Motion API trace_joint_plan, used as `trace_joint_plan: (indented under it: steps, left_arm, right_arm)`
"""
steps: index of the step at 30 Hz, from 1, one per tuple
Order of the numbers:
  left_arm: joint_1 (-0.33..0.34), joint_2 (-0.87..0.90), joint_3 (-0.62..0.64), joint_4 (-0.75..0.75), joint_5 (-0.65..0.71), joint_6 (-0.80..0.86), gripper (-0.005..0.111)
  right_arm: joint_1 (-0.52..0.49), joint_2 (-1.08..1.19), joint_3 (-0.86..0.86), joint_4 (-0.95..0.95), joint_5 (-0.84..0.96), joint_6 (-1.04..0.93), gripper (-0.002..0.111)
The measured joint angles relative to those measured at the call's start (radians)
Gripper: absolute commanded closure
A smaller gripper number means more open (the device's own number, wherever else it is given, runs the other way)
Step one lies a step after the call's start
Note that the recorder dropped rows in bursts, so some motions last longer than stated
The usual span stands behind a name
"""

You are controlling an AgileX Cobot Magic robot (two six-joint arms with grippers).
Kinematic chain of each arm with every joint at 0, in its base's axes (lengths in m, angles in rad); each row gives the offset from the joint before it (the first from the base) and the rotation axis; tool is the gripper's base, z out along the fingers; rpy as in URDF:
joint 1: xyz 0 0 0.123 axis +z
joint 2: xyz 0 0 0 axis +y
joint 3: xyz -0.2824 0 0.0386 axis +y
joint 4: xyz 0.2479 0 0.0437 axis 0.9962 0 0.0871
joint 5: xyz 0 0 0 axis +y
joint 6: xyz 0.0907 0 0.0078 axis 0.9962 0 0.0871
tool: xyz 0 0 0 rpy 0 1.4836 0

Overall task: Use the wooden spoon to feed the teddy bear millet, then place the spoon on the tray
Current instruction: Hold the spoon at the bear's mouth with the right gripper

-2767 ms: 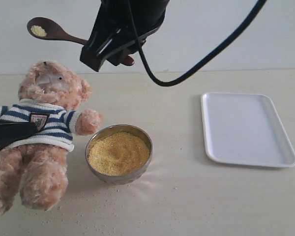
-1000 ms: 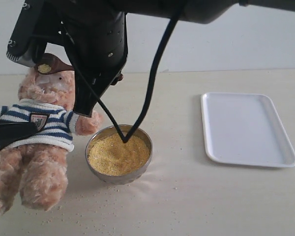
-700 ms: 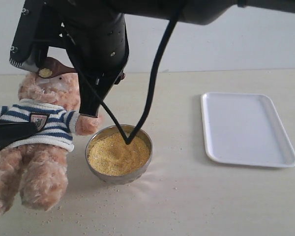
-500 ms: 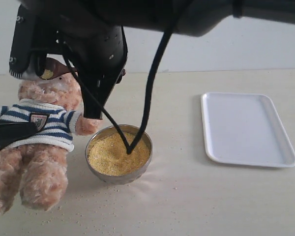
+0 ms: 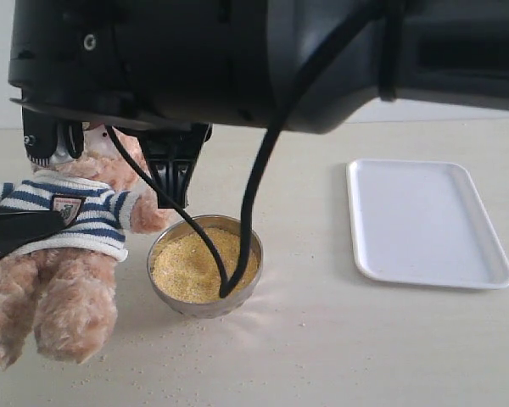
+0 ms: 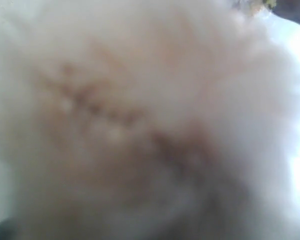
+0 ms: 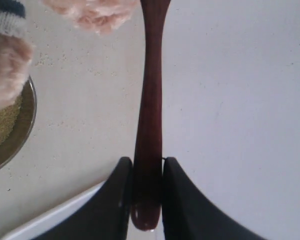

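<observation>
Yellow millet fills the round metal bowl, well apart from the white plastic tray; the right gripper has its jaws pinched on the dark wooden spoon, while the left gripper is unreadable.

Noted at left: teddy bear, head mostly hidden behind blurred black right arm filling the top. Left claw lying across its striped shirt. Centre: metal bowl of millet, black cable drooping over it. Right: white tray. Loose grains scattered on near surface.
</observation>
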Motion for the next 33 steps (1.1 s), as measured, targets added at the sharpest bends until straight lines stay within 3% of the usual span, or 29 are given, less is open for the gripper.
trace_joint_plan:
  steps: [15, 24, 33]
  left_arm:
    - [0.000, 0.000, 0.000, 0.000, 0.000, 0.000, 0.102]
    - [0.000, 0.000, 0.000, 0.000, 0.000, 0.000, 0.102]
    - [0.000, 0.000, 0.000, 0.000, 0.000, 0.000, 0.102]
  right_arm:
    - [0.033, 0.030, 0.001, -0.051, -0.004, 0.058, 0.108]
    - [0.035, 0.039, 0.001, -0.088, 0.125, 0.081, 0.108]
    - [0.027, 0.012, 0.002, -0.040, 0.094, 0.227, 0.108]
